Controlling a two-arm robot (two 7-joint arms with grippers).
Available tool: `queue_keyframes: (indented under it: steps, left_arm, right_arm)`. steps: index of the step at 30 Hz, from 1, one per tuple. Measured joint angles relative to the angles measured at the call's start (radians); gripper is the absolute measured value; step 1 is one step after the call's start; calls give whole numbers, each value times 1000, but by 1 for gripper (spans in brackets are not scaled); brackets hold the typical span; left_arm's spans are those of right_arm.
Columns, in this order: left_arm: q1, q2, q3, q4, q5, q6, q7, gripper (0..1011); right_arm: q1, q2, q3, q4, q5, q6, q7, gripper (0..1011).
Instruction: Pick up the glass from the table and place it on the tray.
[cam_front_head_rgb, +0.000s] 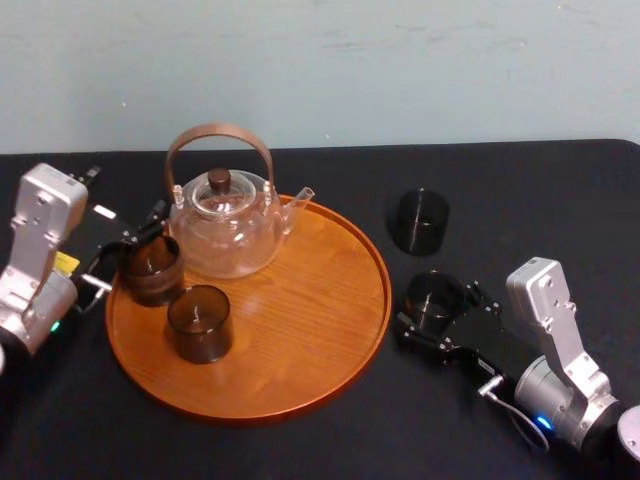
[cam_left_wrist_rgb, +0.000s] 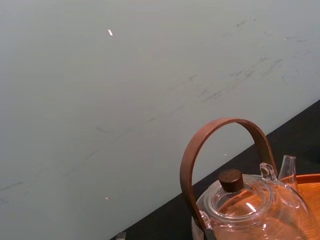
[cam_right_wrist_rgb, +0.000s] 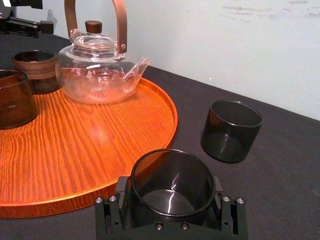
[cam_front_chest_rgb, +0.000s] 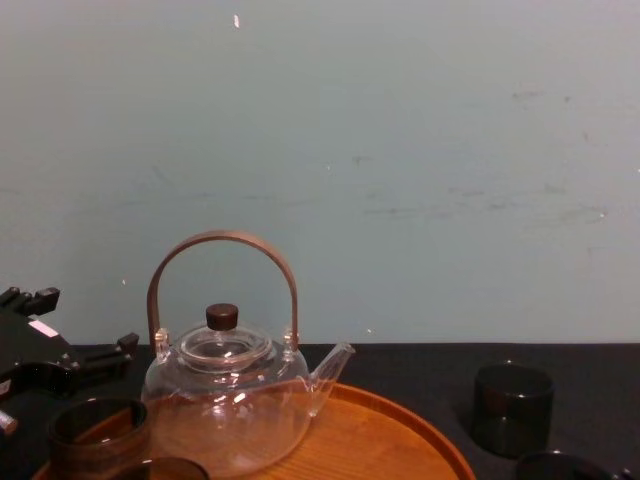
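1. Right wrist view: the right gripper (cam_right_wrist_rgb: 170, 197) is open around the dark glass (cam_right_wrist_rgb: 171, 172); in the head view that is unclear.
2. Beside it, the tray (cam_right_wrist_rgb: 100, 145) bearing a teapot (cam_right_wrist_rgb: 95, 70); just ahead, another dark glass (cam_right_wrist_rgb: 231, 131); left gripper (cam_front_head_rgb: 132, 254) across the tray.

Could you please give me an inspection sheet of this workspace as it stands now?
Surface: black table.
Job's things: tray in the middle, holding a rim glass at its left edge and a front glass. The near glass and far glass are on the table to the tray's right.
Clutter: teapot at the back of the tray.
Grippers: right gripper is open around the near glass, down at table level. Left gripper is open beside the rim glass.
Cables: thin cable looping at the right wrist.
Surroundings: pale, scuffed wall.
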Motion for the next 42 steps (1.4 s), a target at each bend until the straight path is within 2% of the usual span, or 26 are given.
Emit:
queue_keyframes:
  steps: [7, 26, 34, 42]
  left_arm:
    - [0, 0, 0, 0, 0, 0, 0, 1002]
    - [0, 0, 0, 0, 0, 0, 0, 1001]
    - [0, 0, 0, 0, 0, 0, 0, 1001]
    - [0, 0, 0, 0, 0, 0, 0, 1001]
  right_arm:
    - [-2, 2, 0, -3, 1, 1, -1, 909]
    - [-4, 3, 0, -6, 3, 4, -3, 908]
    - [-10, -2, 12, -20, 20, -42, 56, 908]
    - [-1, 1, -13, -65, 19, -50, 98, 908]
